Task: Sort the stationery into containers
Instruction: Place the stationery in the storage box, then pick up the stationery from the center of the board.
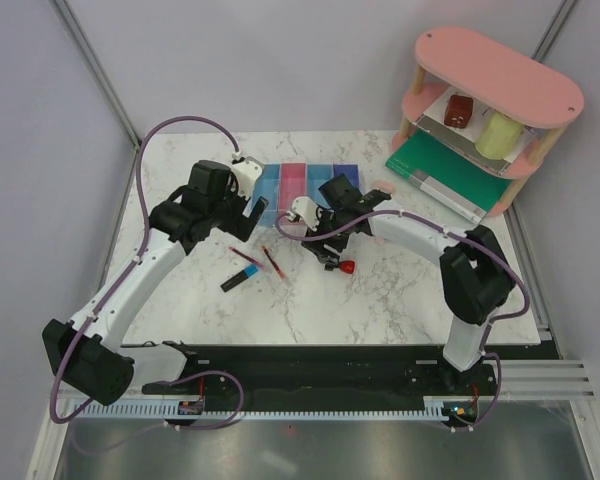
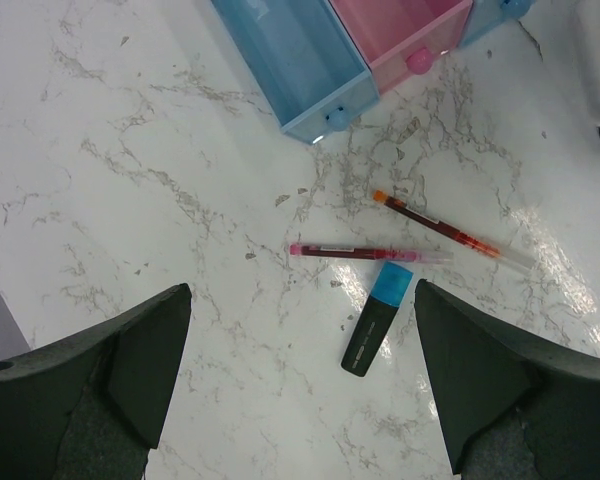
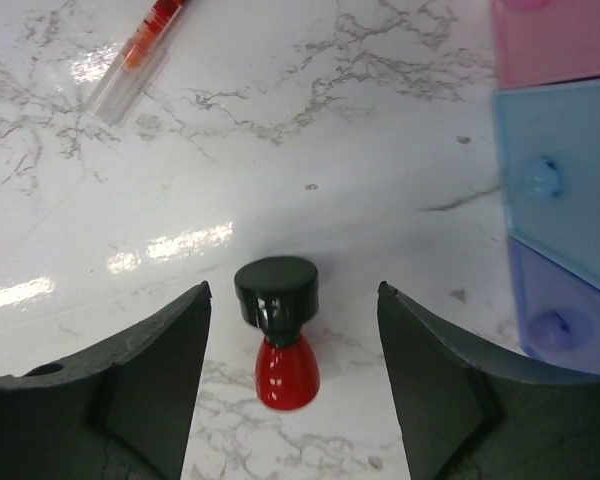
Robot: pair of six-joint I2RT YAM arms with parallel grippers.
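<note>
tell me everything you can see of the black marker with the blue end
The marker is short and chunky, with a black plastic-looking body bearing faint print and a light blue cap. It lies flat on the marble table, its blue end touching or almost touching a thin red pen, under the open left gripper, ungripped.

I read no text, brand, number or sign in any view. Left wrist view: black marker with blue cap [image 2: 377, 318] has faint pale print along barrel, too small for me to make out. Pink-tipped pen [image 2: 370, 253] and orange-tipped pen [image 2: 448, 231] - any barrel markings are too fine for me to read.
</note>
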